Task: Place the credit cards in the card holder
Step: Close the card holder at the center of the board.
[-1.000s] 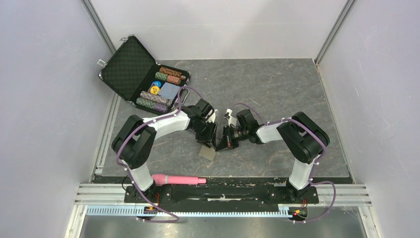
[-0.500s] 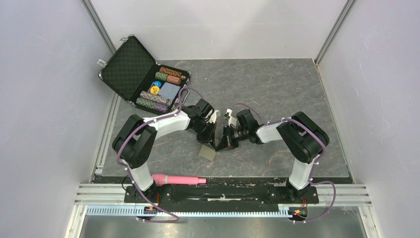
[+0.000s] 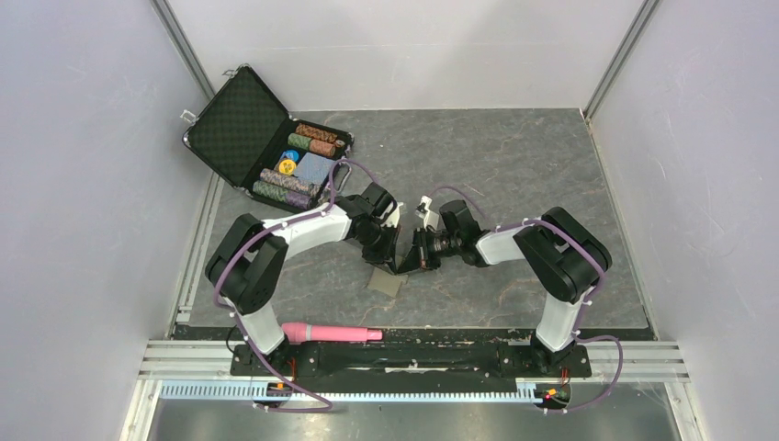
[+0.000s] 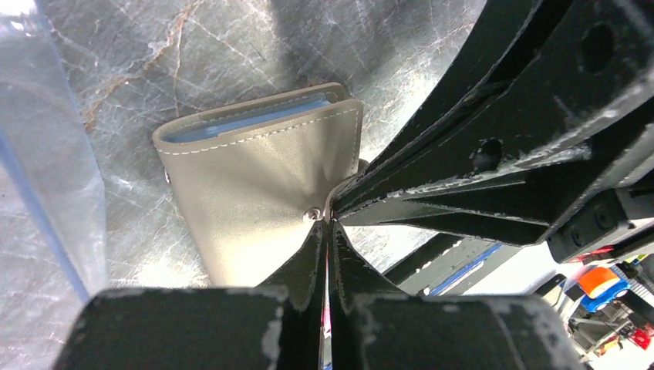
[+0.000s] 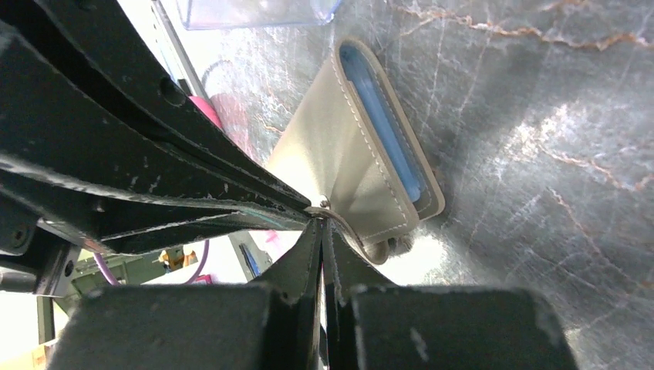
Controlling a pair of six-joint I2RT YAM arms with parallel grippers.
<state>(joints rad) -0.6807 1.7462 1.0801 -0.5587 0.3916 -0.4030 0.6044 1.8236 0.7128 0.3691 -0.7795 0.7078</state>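
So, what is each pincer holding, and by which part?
Left pincer: seemingly the card holder's thin snap flap, pinched edge-on between its tips. Right pincer: shut; pinching the same flap.

The top external view is bright, even and sharp, with only soft shadows beneath the arms on the table [image 3: 524, 165]. Both wrist views show white glare on that glossy surface and blown-out corners. The left gripper [image 4: 328, 231] looks dark and soft-focused at the bottom edge, while the card holder [image 4: 254, 177] is crisp.

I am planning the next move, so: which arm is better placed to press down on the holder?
Left, probably: the holder lies on the left gripper's side of where it meets the right gripper. Both look shut.
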